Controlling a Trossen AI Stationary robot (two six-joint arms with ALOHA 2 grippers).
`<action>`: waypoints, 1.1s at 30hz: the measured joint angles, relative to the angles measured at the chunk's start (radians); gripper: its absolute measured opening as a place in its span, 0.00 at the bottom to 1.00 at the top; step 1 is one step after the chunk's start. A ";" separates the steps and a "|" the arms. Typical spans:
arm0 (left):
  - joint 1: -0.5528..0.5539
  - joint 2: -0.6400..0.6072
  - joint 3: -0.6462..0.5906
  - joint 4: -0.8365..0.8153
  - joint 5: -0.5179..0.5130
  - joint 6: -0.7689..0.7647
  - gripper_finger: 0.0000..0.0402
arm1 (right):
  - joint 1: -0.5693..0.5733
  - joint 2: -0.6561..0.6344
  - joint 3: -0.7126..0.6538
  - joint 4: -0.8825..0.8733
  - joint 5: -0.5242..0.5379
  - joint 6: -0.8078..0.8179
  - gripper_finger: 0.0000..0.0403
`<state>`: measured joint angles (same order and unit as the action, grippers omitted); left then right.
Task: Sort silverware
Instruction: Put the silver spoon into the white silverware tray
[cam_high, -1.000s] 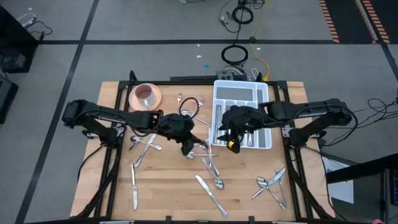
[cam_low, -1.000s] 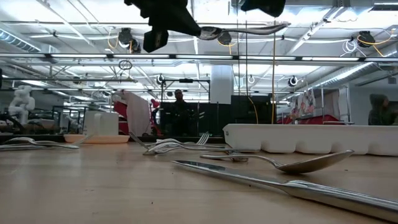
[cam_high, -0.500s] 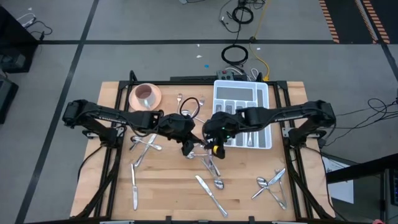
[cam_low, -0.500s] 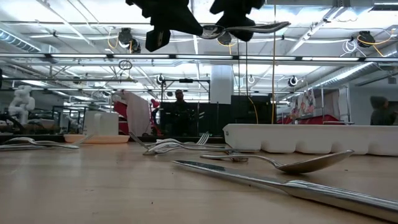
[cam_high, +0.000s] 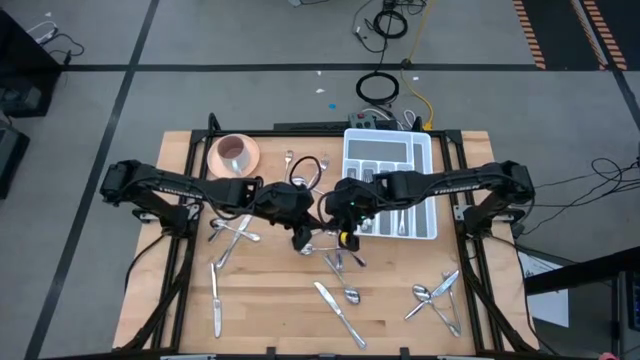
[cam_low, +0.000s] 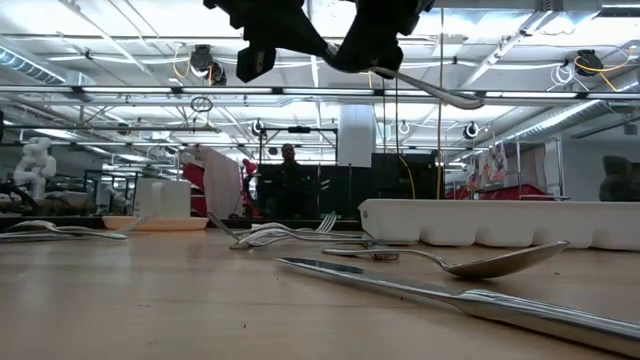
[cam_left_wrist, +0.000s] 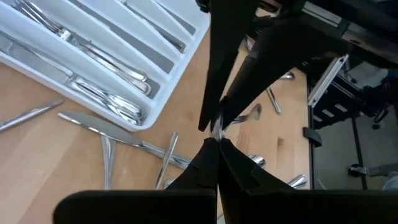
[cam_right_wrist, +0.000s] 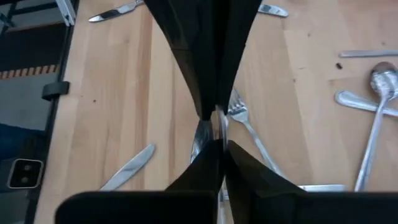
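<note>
Both grippers meet high above the table's middle on one slender silver utensil (cam_low: 440, 90); I cannot tell what kind it is. My left gripper (cam_high: 306, 241) comes from the table's left and is shut on it. My right gripper (cam_high: 342, 237) comes from the right and is shut on it too. In each wrist view the two pairs of dark fingers stand tip to tip, with a sliver of metal (cam_right_wrist: 219, 124) between them. The rest of the silverware lies loose on the table (cam_high: 270, 310) or in the tray. My left gripper pinches the utensil at one end (cam_left_wrist: 217, 132) between its two fingers, slanting down from the table's left. The utensil is lifted clear of the table. The fingers hide which part they have. My right gripper pinches the same utensil (cam_right_wrist: 219, 126) between its two fingers, right beside the left fingertips, slanting down from the table's right. The free length (cam_low: 455, 96) sticks out past it and slopes downward, high above the table.
A white compartmented tray (cam_high: 426, 158) with pieces in it stands at the far right. A mug on a pink plate (cam_high: 233, 153) sits at the far left. Loose silverware lies left of centre (cam_high: 232, 232), near the front (cam_high: 338, 305), at the near right (cam_high: 436, 295) and under the grippers (cam_high: 340, 262).
My right gripper has come down and toward the table's left, from over the tray to my left gripper, and has shut on the utensil. The utensil lay level before; its free end has now tipped downward. My left gripper has kept still.
</note>
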<state>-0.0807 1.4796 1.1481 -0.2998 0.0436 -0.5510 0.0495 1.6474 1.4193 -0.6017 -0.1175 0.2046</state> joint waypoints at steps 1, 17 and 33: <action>0.000 0.000 0.000 0.000 -0.008 0.000 0.00 | -0.001 0.000 0.000 -0.003 0.008 -0.004 0.01; 0.003 -0.098 0.000 -0.195 -0.201 0.010 0.22 | -0.319 -0.387 -0.317 0.082 -0.073 0.113 0.00; 0.016 -0.110 0.000 -0.254 -0.205 0.079 0.22 | -0.676 -0.903 -1.004 0.332 -0.126 0.520 0.00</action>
<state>-0.0646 1.3700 1.1477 -0.5538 -0.1616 -0.4719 -0.6265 0.7441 0.4152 -0.2700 -0.2435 0.7243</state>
